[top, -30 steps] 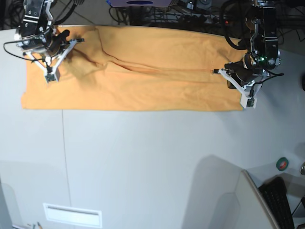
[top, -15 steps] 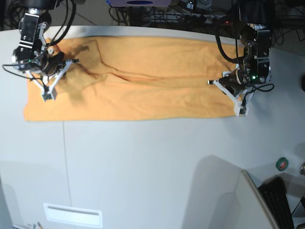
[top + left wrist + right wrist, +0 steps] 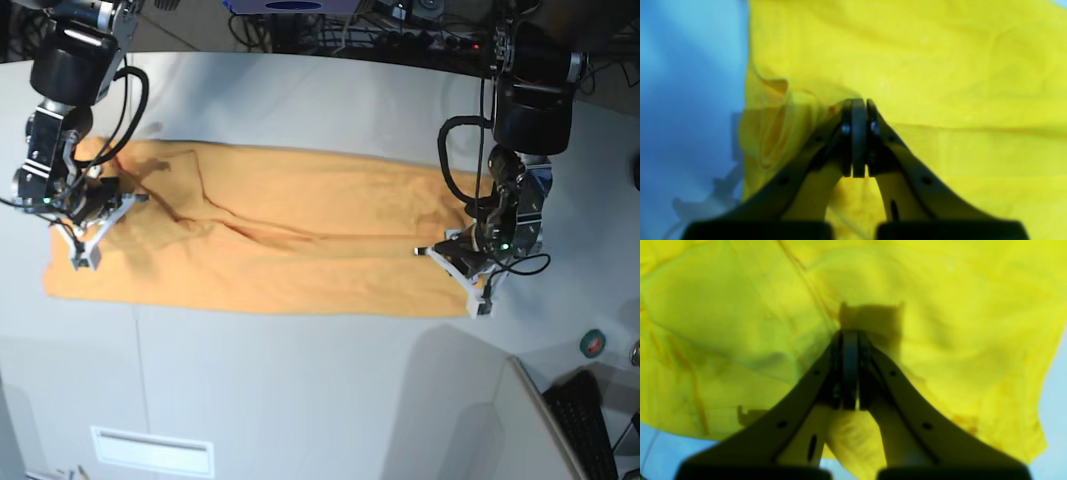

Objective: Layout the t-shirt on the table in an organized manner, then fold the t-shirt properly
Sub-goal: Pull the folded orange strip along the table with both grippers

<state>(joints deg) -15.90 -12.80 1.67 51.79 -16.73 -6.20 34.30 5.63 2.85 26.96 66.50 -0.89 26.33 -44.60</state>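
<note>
With the left gripper (image 3: 478, 280) and right gripper (image 3: 88, 232) both clamped on the t-shirt (image 3: 290, 240), I should pull evenly toward the near edge of the table (image 3: 320, 390), keeping the cloth taut

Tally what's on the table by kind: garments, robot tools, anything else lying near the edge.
T-shirt: 1
Tools, left tool and right tool: 2
Green roll: 1
Black keyboard: 1
Total: 5

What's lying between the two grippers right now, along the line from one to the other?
In the base view, only the t-shirt spans the stretch from the right gripper to the left gripper: a long orange band with creases, lying on the table.
</note>
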